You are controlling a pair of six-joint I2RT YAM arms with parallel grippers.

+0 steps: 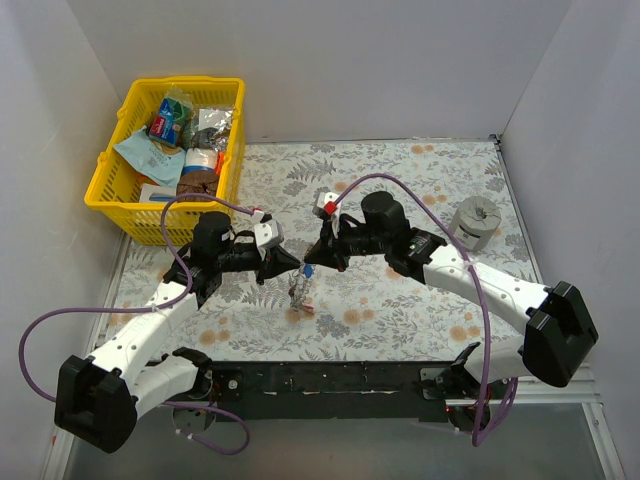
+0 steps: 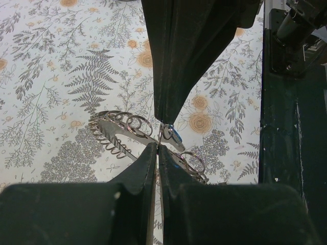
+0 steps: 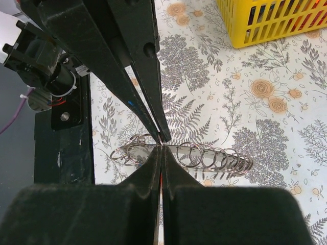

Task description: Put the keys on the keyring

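Observation:
The keyring (image 1: 299,293) is a silvery band with a row of small wire loops. It hangs under both grippers at mid-table, its low end well above the cloth. It also shows in the left wrist view (image 2: 118,130) and the right wrist view (image 3: 220,157). A blue key (image 2: 175,137) dangles from one loop, right at the fingertips, and appears from above too (image 1: 308,271). My left gripper (image 2: 157,147) and right gripper (image 3: 161,149) are both shut and meet tip to tip on that loop. A red sliver (image 3: 161,179) shows in the slit between the right fingers; no other keys can be made out.
A yellow basket (image 1: 236,150) full of packets stands at the back left. A squat grey cylinder (image 1: 474,222) sits at the back right. The black base rail (image 1: 330,378) runs along the near edge. White walls close in three sides.

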